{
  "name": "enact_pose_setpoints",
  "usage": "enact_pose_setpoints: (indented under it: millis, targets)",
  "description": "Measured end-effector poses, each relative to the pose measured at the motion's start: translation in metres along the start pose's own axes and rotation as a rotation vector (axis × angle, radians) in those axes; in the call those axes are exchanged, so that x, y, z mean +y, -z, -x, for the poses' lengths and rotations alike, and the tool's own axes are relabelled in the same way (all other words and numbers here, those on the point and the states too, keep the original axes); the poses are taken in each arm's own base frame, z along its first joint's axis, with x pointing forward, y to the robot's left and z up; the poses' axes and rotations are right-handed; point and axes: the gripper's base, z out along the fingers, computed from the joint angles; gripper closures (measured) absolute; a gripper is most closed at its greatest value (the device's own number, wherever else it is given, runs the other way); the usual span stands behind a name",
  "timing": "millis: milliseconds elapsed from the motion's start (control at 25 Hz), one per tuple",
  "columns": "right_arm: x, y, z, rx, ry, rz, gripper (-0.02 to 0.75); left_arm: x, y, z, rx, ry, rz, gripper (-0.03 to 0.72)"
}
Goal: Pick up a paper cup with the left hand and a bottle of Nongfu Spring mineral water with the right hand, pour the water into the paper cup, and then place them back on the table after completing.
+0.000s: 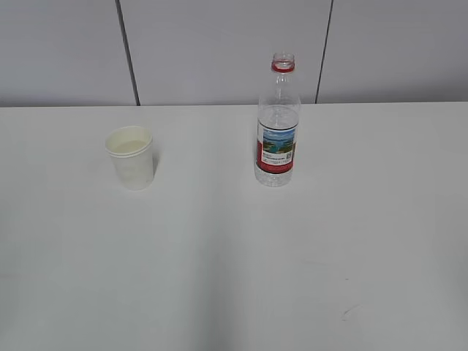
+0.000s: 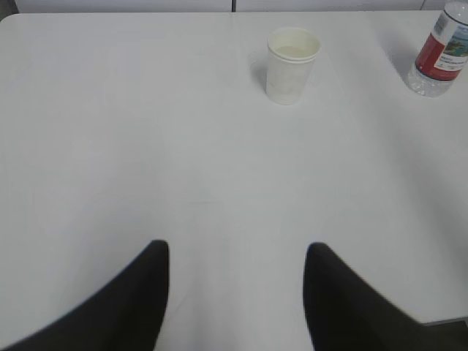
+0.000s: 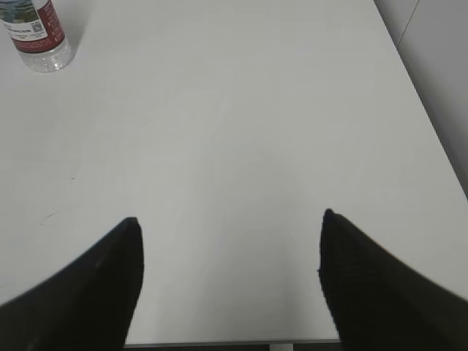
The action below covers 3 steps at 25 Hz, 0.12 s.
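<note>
- The cup (image 1: 131,157) is stood upright on the table (image 1: 234,278), at about 10 o'clock from the table's middle in the exterior view; a pale fill appears to be seen inside it, though this cannot be confirmed.
- The bottle (image 1: 277,121) is stood upright at about 1 o'clock, well apart from the cup, uncapped, with water (image 1: 278,117) seen through its wall.
- Both are judged to be set apart so that each arm can reach its own thing without crossing.
- The left end effector (image 2: 235,292) is held open and empty, high over the table, with the cup at 12 o'clock ahead.
- The right end effector (image 3: 230,274) is likewise held open and empty, with the bottle at 10 o'clock, well apart.
</note>
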Motion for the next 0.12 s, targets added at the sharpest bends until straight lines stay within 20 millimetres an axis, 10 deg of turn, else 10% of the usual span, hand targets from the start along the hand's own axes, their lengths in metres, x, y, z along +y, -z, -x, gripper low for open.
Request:
enact_pose_setpoints:
  millis: [120]
  targets:
    - [0.0000,0.0000,0.0000,0.000,0.000,0.000,0.185,0.0000,0.0000,0.0000,0.000,0.000,0.000,0.314]
